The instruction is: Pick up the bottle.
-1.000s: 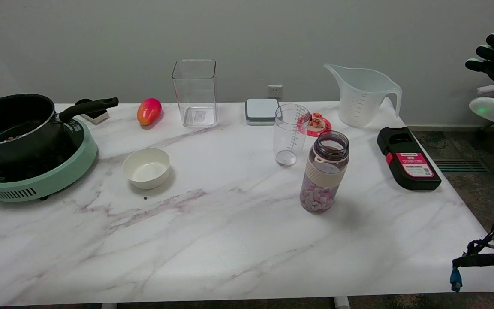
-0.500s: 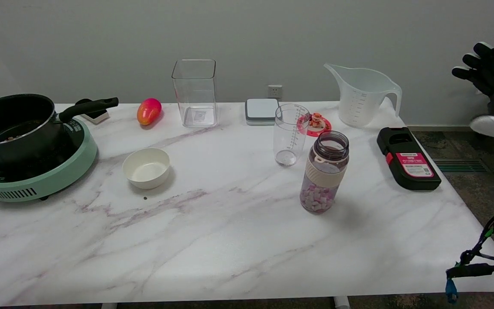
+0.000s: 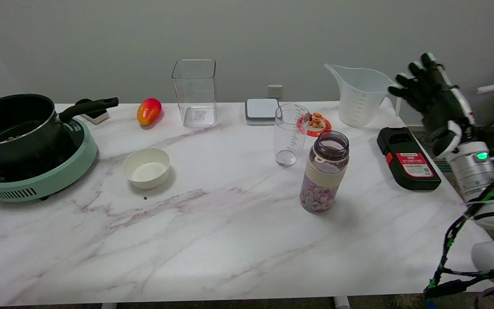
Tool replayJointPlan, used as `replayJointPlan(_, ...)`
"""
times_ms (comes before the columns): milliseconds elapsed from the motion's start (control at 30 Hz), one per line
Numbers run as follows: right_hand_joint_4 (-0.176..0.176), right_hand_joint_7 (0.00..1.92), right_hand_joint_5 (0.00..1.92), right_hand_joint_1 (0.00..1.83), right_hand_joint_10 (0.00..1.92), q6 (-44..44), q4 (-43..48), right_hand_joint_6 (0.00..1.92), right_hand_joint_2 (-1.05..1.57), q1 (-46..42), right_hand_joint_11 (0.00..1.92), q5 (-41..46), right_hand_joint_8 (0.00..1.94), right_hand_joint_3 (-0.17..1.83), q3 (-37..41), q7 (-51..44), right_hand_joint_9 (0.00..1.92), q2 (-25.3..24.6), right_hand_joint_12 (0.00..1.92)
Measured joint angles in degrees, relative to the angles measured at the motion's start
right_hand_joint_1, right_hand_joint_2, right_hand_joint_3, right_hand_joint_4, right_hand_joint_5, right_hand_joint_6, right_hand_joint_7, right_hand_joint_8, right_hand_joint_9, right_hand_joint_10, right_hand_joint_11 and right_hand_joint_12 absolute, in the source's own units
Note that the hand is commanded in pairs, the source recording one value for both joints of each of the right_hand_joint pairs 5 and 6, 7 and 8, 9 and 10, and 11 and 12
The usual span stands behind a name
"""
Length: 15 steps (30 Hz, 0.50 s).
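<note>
Nearest to me is a broad stretch of white marble-patterned tabletop [image 3: 212, 253] with nothing of the task on it. Just beyond, right of centre, stands the task's object: an upright, lidless, clear purple-tinted bottle [image 3: 324, 172] with a cream band around its middle and small pink and white pieces in its bottom. It rests on the tabletop untouched, so no part of the pick-up is done yet.

My right hand [image 3: 433, 101], black with white trim, hangs in the air at the right, above the tabletop's right edge and well apart from the bottle. Its fingers are spread and it holds nothing. Below it lies a flat black device with a pink label [image 3: 408, 158], between my hand and the bottle.

Just beyond the bottle and slightly left stands an empty clear measuring cup [image 3: 289, 134]. Far right, near the wall, is a translucent plastic jug [image 3: 362, 94].

As I judge it, everything remains: reaching left and down to the bottle, closing around its banded middle, and lifting.
</note>
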Motion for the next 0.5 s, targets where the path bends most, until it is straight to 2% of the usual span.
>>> replayJointPlan(267,0.000,0.39,0.04,1.10,0.42,2.1,-2.2,0.04,-0.75,2.9,0.53,0.9,0.39,0.32,-9.9,-5.9,0.42,-1.0,0.53)
replayJointPlan(500,0.000,0.45,0.10,1.13,0.46,5.9,-4.9,0.10,-0.74,4.2,0.56,1.9,0.45,0.44,-15.0,-9.1,0.46,-2.5,0.56)
